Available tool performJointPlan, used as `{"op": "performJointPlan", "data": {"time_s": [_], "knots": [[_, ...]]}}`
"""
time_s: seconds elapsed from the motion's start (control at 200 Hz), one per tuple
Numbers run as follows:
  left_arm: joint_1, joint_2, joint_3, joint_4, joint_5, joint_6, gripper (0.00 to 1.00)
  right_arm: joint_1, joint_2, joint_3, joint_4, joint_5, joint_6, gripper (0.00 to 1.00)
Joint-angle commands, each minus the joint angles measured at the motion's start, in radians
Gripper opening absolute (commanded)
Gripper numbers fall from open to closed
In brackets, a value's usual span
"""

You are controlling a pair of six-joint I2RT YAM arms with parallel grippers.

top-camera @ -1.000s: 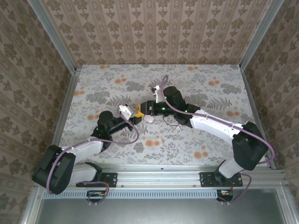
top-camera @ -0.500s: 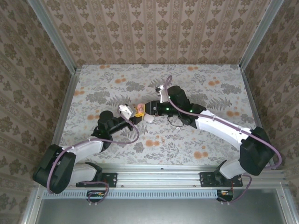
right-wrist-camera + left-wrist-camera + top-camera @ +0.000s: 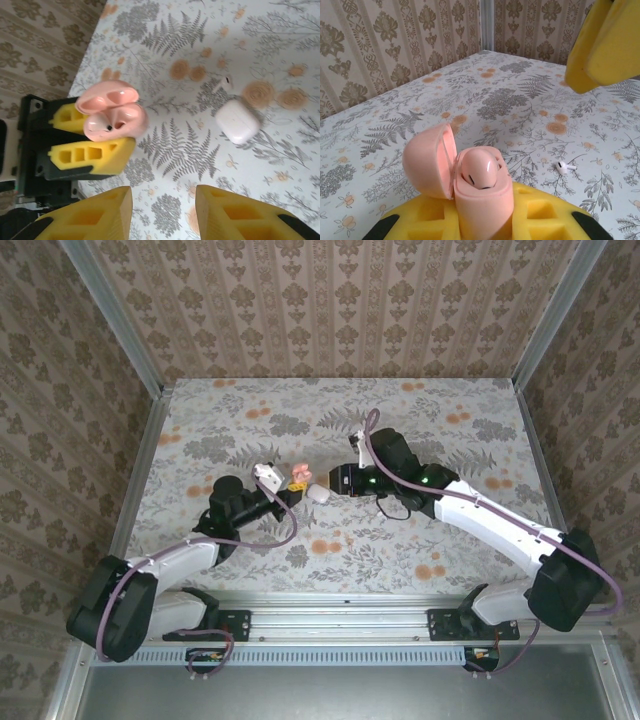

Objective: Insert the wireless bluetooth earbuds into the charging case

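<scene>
Right jaws backed off, parted and empty, pink charging case (image 3: 480, 210) clenched between left jaws

The pink case (image 3: 480, 205) hides most of the earbud (image 3: 480, 171) inside it; near it, the white case (image 3: 238, 120) looks blurred.

The desk (image 3: 250, 410) is lit brightly and evenly from above by soft, diffuse light, and only faint, blurred shadows are cast beneath the arms. In the left wrist view a soft sheen is seen on the pink charging case (image 3: 427, 160) and a small glint on the earbud (image 3: 481, 172) inside it, while the yellow fingers (image 3: 607, 40) at the upper right are rendered out of focus.
</scene>
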Motion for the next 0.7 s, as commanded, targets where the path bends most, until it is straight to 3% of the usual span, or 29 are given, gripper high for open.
{"op": "performJointPlan", "data": {"time_s": [0.0, 0.695], "knots": [[-0.013, -0.026, 0.035, -0.042, -0.001, 0.016, 0.14, -0.005, -0.036, -0.009, -0.096, 0.042, -0.024, 0.40], [-0.038, 0.032, 0.104, -0.090, -0.027, -0.045, 0.14, -0.014, -0.090, -0.026, -0.322, 0.115, 0.095, 0.41]]}}
